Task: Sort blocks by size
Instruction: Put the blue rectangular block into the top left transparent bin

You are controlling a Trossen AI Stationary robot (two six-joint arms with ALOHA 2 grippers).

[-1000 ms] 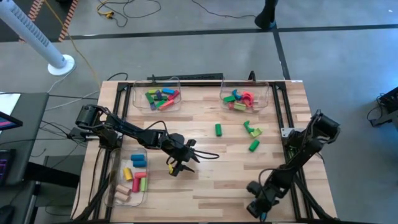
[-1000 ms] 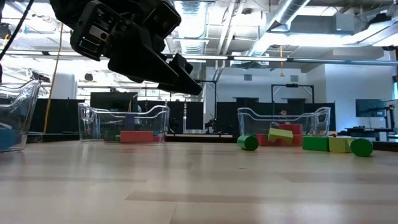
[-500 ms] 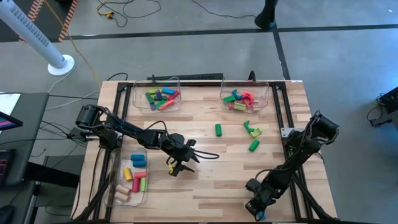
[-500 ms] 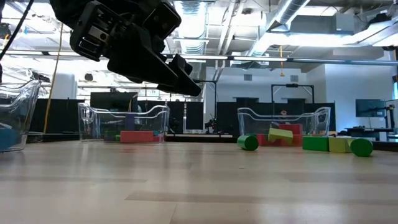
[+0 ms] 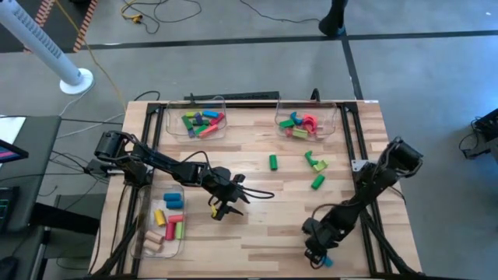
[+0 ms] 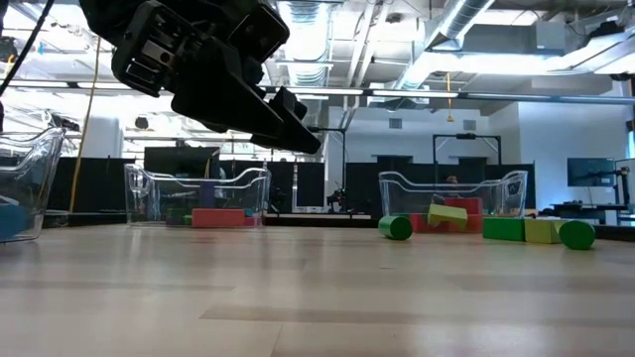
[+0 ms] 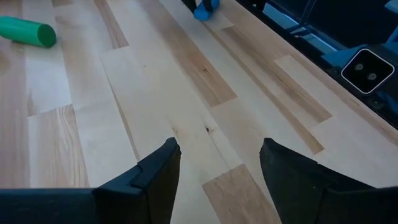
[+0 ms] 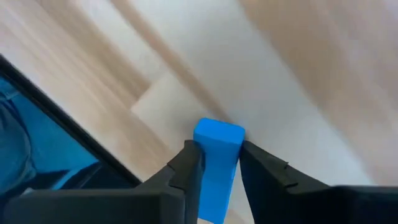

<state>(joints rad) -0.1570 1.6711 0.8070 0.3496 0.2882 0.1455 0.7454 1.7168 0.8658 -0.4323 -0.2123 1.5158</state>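
My right gripper (image 5: 317, 253) stands at the table's near edge, right of the middle, shut on a small blue block (image 8: 219, 140), which also shows as a blue speck (image 5: 325, 262) under it. My left gripper (image 5: 224, 206) hovers open over bare wood left of the table's middle, nothing between its fingers (image 7: 158, 168). Loose blocks lie on the wood at the far right: a green one (image 5: 274, 162), a green and yellow pair (image 5: 315, 163) and a green cylinder (image 5: 317, 182). My right gripper pinches the blue block's two opposite sides (image 8: 208, 155) between its two fingers (image 8: 186, 165), which come from above and point steeply down. The block's end (image 8: 219, 132) sticks out past the fingertips toward the wood. Whether it stands on the table or hangs clear, I cannot tell.
Three clear bins hold sorted blocks: one at the far left (image 5: 196, 120), one at the far right (image 5: 305, 123), one at the left edge (image 5: 165, 222). A black frame rail (image 5: 366, 194) runs along the table's right side. Bare wood (image 5: 264, 225) lies between the grippers.
My right arm has swung a little away from the near edge, and its wrist has turned. The left arm has kept still.
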